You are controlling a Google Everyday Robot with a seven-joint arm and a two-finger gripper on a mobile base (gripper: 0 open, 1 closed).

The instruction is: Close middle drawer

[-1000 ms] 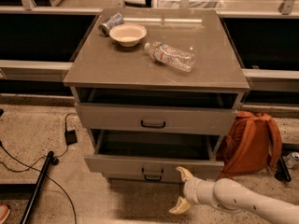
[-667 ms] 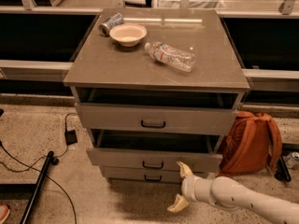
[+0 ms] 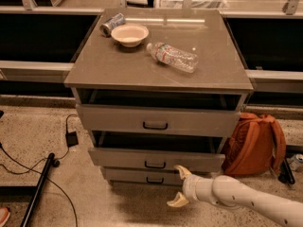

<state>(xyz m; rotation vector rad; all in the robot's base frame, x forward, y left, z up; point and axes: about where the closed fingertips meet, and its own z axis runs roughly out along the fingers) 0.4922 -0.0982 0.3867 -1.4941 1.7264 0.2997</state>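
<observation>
The grey cabinet has three drawers. The middle drawer has a low grey front with a small dark bail handle. It stands out a short way, with a dark gap above it. My gripper is low in front of the cabinet, just right of that handle. It is open and holds nothing. Its upper fingertip is at the lower edge of the middle drawer front, and the lower one hangs over the floor. The taller top drawer also stands out a little. The narrow bottom drawer sits below.
On the cabinet top lie a bowl, a can and a plastic bottle. An orange backpack leans at the cabinet's right side. Cables and a black pole lie on the floor at the left.
The middle drawer has slid back from well pulled out to only a short way out. My gripper has stayed nearly in place.
</observation>
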